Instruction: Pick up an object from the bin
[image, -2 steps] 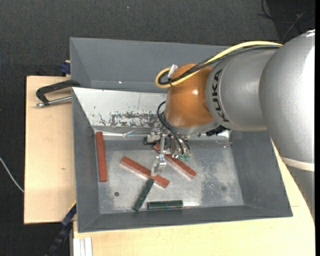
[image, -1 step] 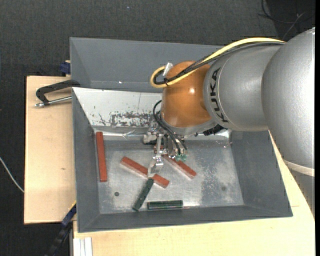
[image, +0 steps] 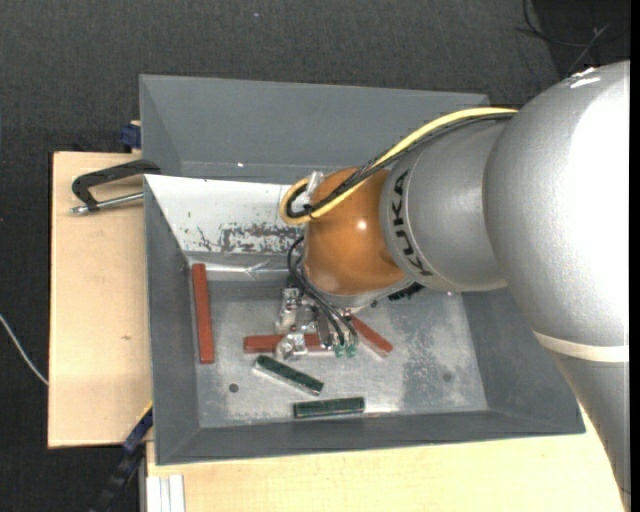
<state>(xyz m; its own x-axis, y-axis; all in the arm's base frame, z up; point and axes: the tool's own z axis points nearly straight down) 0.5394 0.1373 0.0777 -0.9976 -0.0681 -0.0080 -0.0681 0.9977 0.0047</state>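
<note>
- Camera view — the bin (image: 170, 300) is grey metal with sloping walls. It sits on pale, smooth wooden boards.
- The far wall (image: 240, 235) at 12 o'clock is pale and scratched, with its coating flaked off in dark specks. The bin floor (image: 430, 360) is dull grey and finely speckled.
- The arm (image: 520, 200) reaches in from 3 o'clock. A yellow cable (image: 440, 125) runs along it to the orange cover (image: 345, 240).
- The gripper (image: 318, 345) is down at the middle of the bin floor. I cannot tell whether the claw is open or closed.
- A short red bar (image: 262, 343) lies flat right at the gripper, and its free end points to 9 o'clock.
- A red piece (image: 375, 340) sticks out from the gripper towards 4 o'clock. I cannot tell whether it touches the short red bar.
- A green bar (image: 288, 374) lies tilted just beside the gripper at 7 o'clock.
- A second green bar (image: 329, 407) lies near the front wall at 6 o'clock — apart from the first.
- A long red bar (image: 203, 312) lies along the left wall at 9 o'clock, well apart from the gripper.
</note>
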